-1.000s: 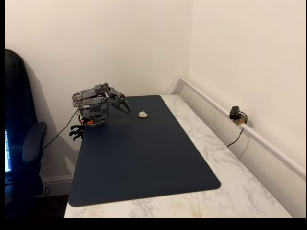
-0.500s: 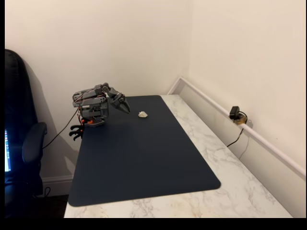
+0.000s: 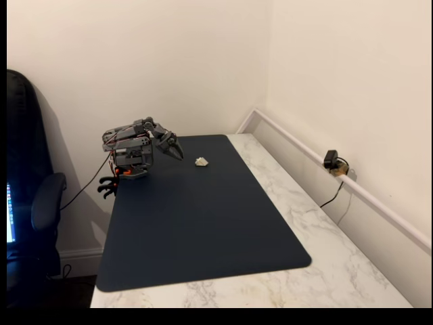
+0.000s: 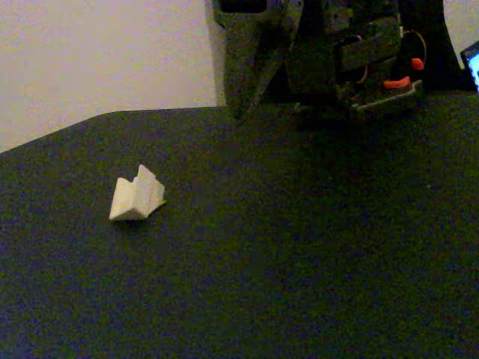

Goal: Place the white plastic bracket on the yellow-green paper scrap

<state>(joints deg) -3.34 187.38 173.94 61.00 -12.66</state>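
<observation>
The white plastic bracket [image 3: 201, 162] lies by itself on the dark mat [image 3: 203, 223], near its far edge. Close up, the white plastic bracket [image 4: 136, 197] is a small off-white folded lump resting on its side. I cannot make out the yellow-green paper scrap; it may be hidden beneath the bracket. My gripper [image 3: 178, 154] is folded back over the arm's base at the mat's far left corner, a short way left of the bracket and not touching it. Its jaws look shut with nothing between them. The dark gripper [image 4: 239, 111] points down at the mat's far edge.
The mat lies on a white marble table [image 3: 318, 237] set into a room corner. A small black camera [image 3: 331, 161] sits on the wall rail at the right. An office chair [image 3: 34, 203] stands left of the table. The arm's base [image 4: 374, 67] is at the top left.
</observation>
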